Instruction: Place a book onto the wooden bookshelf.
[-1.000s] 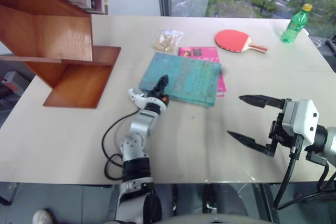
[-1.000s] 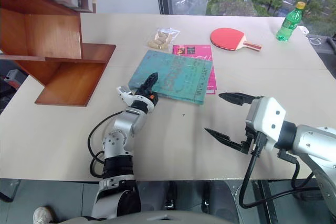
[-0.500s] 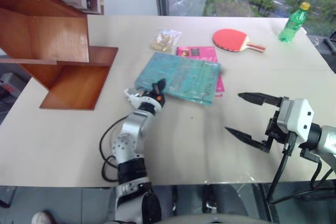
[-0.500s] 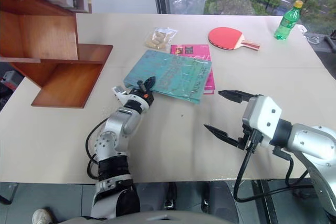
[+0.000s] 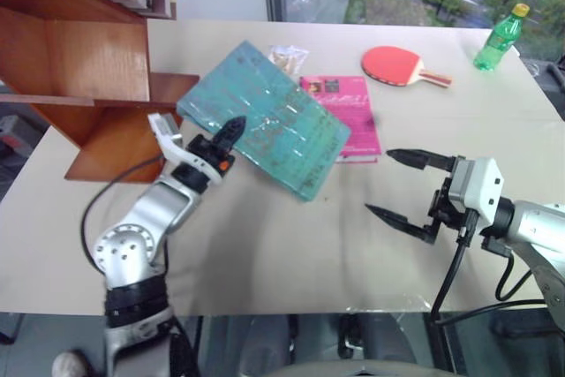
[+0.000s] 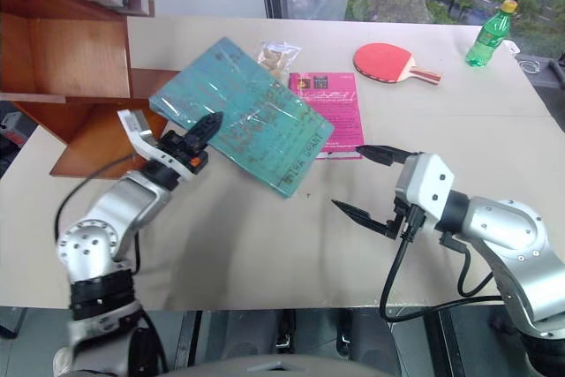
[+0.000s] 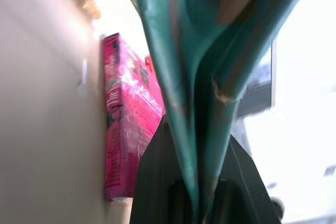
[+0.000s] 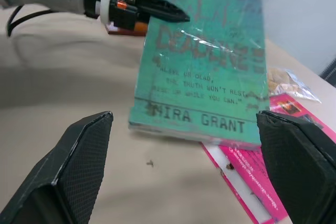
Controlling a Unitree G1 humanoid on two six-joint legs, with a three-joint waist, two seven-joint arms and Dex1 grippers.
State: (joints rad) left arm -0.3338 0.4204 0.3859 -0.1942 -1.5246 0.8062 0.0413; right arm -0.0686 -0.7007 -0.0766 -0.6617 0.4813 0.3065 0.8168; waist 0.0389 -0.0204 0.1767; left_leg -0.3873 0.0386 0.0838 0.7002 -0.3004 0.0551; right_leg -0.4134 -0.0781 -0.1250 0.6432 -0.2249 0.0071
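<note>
Left gripper [image 5: 231, 124] clamps the book [image 5: 265, 116] by its edge, tilted beside the wooden bookshelf [image 5: 93, 68]. Right gripper [image 5: 397, 184] gapes wide over bare surface [image 5: 291, 245]

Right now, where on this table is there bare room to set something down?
The near table is bare between the left gripper holding the teal book and the open right gripper. The strip between the paddle and green bottle is free. It is crowded around the pink book, snack bag and bookshelf.

I read on the teal book [image 8: 205, 56] cover: large title "DEADLINE", partly worn; below, "ALIVE OR DEAD, THE TRUTH WON'T REST"; author "MIRA GRANT" at its near edge. I can't read the pink book's [image 8: 262, 182] print.
</note>
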